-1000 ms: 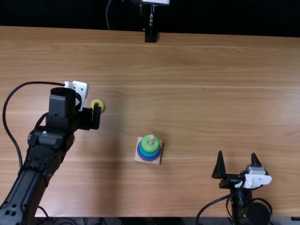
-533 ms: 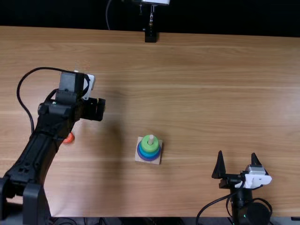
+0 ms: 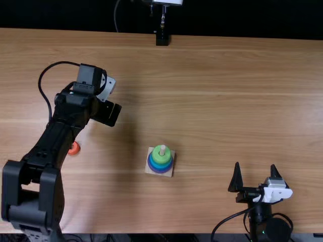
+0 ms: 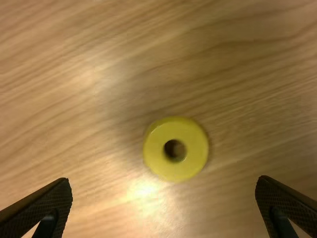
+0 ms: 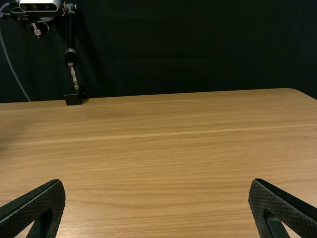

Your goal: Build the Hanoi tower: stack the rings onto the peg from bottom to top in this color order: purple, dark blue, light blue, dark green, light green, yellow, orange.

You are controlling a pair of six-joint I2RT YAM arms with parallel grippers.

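Likely for a straddling grasp, left gripper (image 4: 164, 179) hangs over yellow ring (image 4: 197, 148), fingers open; right gripper (image 3: 255, 164), well apart from it, likewise open.

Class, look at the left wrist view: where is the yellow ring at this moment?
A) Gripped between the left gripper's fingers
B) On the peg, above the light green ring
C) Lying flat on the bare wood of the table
C: the yellow ring lies on the table, with the left gripper's fingers spread wide apart and not touching it.
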